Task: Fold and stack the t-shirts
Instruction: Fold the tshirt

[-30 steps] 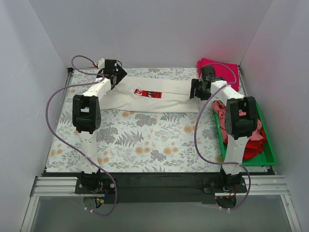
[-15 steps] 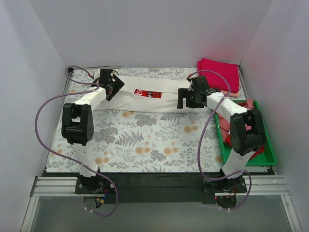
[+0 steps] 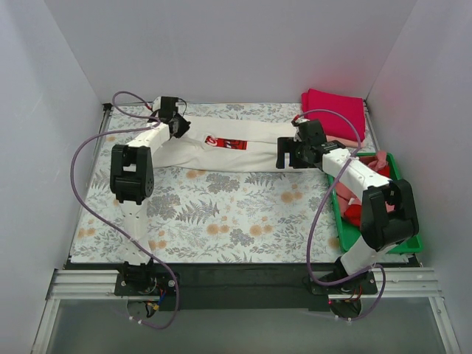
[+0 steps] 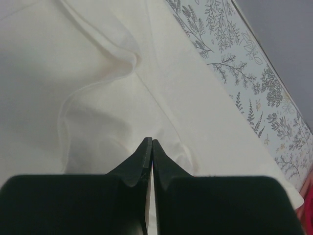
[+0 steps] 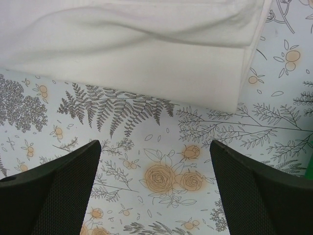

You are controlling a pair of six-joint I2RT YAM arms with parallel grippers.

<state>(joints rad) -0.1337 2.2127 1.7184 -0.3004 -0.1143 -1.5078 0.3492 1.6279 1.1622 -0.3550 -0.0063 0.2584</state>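
- I am folding the white shirt (image 3: 236, 147), a long strip left of the green tray (image 3: 413, 237)
- My left gripper (image 4: 148, 143) is shut above its far end, my right gripper (image 5: 155, 147) is wide open
- Next I think I grab the near end

Spread shirt (image 3: 258, 147) lies rearward on tablecloth (image 3: 221, 214); tray (image 3: 395, 175) at right (folded shirt (image 3: 335, 110) behind it).

A floral tablecloth (image 3: 221, 214) carries a cream shirt (image 3: 251, 156), magenta shirt (image 3: 335, 110) and green tray (image 3: 339, 228).

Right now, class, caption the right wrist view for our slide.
Open right gripper above the floral tablecloth, just short of the folded cream-white shirt.
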